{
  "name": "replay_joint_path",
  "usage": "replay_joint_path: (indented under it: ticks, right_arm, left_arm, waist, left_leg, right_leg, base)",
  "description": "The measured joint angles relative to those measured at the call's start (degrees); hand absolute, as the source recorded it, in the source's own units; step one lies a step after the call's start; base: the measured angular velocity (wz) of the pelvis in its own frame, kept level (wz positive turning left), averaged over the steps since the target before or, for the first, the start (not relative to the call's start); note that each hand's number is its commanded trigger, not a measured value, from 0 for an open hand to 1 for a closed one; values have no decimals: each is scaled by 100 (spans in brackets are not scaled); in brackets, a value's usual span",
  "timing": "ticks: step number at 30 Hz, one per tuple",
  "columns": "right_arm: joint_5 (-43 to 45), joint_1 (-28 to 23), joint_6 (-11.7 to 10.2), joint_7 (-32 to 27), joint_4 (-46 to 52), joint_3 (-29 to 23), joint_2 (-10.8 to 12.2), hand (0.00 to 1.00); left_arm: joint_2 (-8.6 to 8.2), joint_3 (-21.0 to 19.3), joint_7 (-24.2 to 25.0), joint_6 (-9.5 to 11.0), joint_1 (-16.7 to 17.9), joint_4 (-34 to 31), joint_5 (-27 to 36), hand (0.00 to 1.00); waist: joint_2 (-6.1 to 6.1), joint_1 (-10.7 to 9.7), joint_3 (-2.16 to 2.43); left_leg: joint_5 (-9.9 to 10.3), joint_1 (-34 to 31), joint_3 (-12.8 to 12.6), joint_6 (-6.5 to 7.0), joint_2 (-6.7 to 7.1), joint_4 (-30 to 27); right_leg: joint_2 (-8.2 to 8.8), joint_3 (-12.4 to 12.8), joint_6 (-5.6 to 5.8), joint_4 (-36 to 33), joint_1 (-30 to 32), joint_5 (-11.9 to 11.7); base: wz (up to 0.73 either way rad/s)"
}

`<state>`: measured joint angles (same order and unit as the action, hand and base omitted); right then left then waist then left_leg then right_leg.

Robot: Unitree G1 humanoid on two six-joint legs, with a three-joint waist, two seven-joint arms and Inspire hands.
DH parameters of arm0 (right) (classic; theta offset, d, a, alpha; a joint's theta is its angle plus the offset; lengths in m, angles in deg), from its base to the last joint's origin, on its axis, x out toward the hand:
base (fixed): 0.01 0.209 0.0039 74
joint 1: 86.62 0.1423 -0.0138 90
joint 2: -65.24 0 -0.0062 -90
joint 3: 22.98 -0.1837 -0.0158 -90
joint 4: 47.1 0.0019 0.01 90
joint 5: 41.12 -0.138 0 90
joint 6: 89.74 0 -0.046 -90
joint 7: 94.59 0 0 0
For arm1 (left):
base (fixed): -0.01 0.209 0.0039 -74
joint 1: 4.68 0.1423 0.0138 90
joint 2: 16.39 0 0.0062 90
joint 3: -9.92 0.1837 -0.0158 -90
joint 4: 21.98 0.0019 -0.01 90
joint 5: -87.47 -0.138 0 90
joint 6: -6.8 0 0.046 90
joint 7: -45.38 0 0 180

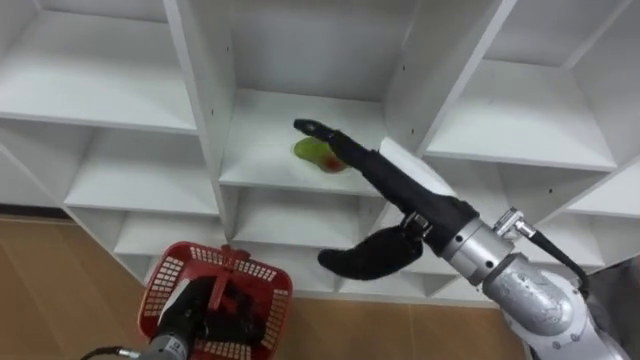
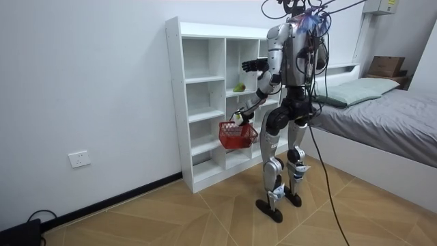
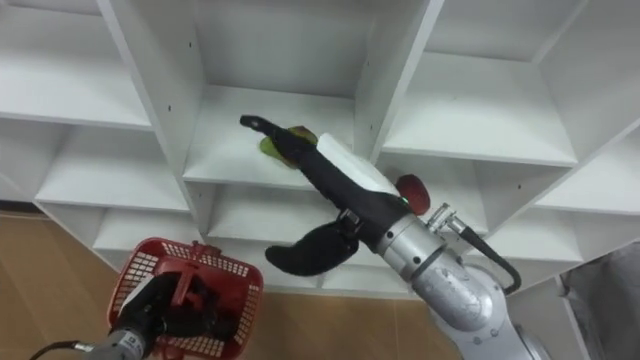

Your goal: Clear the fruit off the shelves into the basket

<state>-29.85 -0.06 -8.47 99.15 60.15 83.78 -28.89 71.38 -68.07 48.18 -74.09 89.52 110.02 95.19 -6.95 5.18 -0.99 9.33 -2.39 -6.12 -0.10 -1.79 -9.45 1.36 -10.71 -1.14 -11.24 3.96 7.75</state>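
The right hand's fingers (image 1: pixel 335 140) are straight and held together, reaching up and to the left into the middle compartment of the white closet (image 1: pixel 205 110). Their tips hang above the shelf board (image 1: pixel 260 140). The thumb (image 1: pixel 365 258) is spread well apart from them and hangs below the palm, in front of the compartment underneath, so the right hand (image 1: pixel 405 195) is spread wide and grips nothing.

Just beneath the fingers and slightly to their left lies the fruit (image 1: pixel 312 153), resting on that board. Its green end shows clear of the fingers on their left. A reddish-yellow part lies toward the right and is partly covered by them. As far as it shows, its long axis runs roughly along the shelf from left to right, at about the same slant as the fingers. With so much of it hidden, its exact direction cannot be told, nor whether the fingers touch it.

Well below the fingers and to their left, the left hand (image 1: pixel 200 315) has its fingers curled round the handle of a red mesh basket (image 1: pixel 175 265). It holds the basket in front of the lowest shelves.

In the room view the robot stands upright on the wooden floor (image 2: pixel 205 212), close before the closet, with its right arm raised to the shelf. A bed (image 2: pixel 382 109) stands behind it at the room view's right.
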Motion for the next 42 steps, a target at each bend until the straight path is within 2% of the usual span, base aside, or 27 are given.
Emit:
replay_joint_path:
  ticks: [6, 11, 17, 19, 21, 26, 29, 30, 37, 39, 42]
  right_arm:
    - [7, 1, -13, -251, 1, -6, 46, 0]
    - [27, 73, -14, -516, 0, -5, 77, 0]
    - [-41, 354, -13, -806, -19, -2, 57, 0]
    - [-128, 534, -40, -952, -97, 1, 58, 0]
    - [-152, 712, -59, -1093, -231, 4, 57, 0]
    - [-184, 812, -68, -1204, -385, 5, 57, 0]
    - [-190, 938, -83, -1360, -446, 6, 57, 0]
    - [-181, 1010, -151, -1404, -544, 4, 58, 0]
    - [-226, 1319, -195, -1548, -1145, 6, 62, 0]
    - [-235, 1514, -130, -1576, -1713, 7, 36, 0]
    - [-232, 1549, 9, -1581, -1965, 8, 15, 0]
  left_arm:
    - [-55, -57, -6, 1, 35, 4, -56, 100]
    - [-197, -66, 4, 1, 36, 91, -51, 100]
    - [-200, -197, -9, -1, -25, 64, -76, 100]
    - [-203, -262, -19, -1, -62, 64, -71, 100]
    - [-193, -289, -90, -1, -146, 64, -75, 100]
    - [-194, -277, -213, 0, -193, 62, -69, 100]
    - [-163, -283, -216, 0, -195, 59, -108, 100]
    - [-151, -297, -210, 0, -195, 56, -155, 100]
    - [-148, -465, -87, -12, -189, -40, -389, 100]
    - [-129, -504, -96, -43, -203, -69, -390, 100]
    - [-107, -502, -104, -129, -203, -92, -392, 100]
  waist:
    - [18, -1, 3]
    - [11, 53, 7]
    - [-26, 142, 14]
    - [-82, 156, 13]
    - [-200, 179, 4]
    - [-400, 273, 11]
    - [-459, 294, -11]
    - [-477, 305, -14]
    - [-520, 393, -19]
    - [-564, 433, -23]
    - [-622, 453, -31]
  left_leg:
    - [5, -1, 30, -8, -5, -2]
    - [5, 53, 26, -9, -10, 9]
    - [9, 119, 36, -16, -19, -1]
    - [9, 148, 50, -17, -19, -6]
    - [8, 161, 74, -20, -20, -21]
    - [10, 170, 174, -25, -16, -34]
    - [10, 133, 262, -25, -11, -41]
    - [10, 105, 308, -26, -7, -49]
    - [8, 87, 406, -27, 9, -63]
    - [7, 78, 405, -27, 12, -62]
    - [7, 54, 460, -27, 14, -68]
  right_leg:
    - [-9, -30, -1, 52, -47, -1]
    - [-9, -40, -1, 60, -101, -1]
    - [-11, -86, -1, 61, -174, -1]
    - [-13, -101, -1, 62, -211, -1]
    - [-12, -145, -2, 64, -252, -1]
    - [-2, -248, -2, 67, -308, -1]
    - [10, -363, -1, 70, -331, -1]
    - [10, -381, -1, 72, -331, -1]
    - [22, -471, 2, 76, -351, 1]
    - [27, -499, 2, 76, -351, 1]
    - [26, -516, 2, 81, -344, 1]
  base:
    - [2]
    - [2]
    - [1]
    - [4]
    - [7]
    - [9]
    - [13]
    - [16]
    - [9]
    - [2]
    - [6]
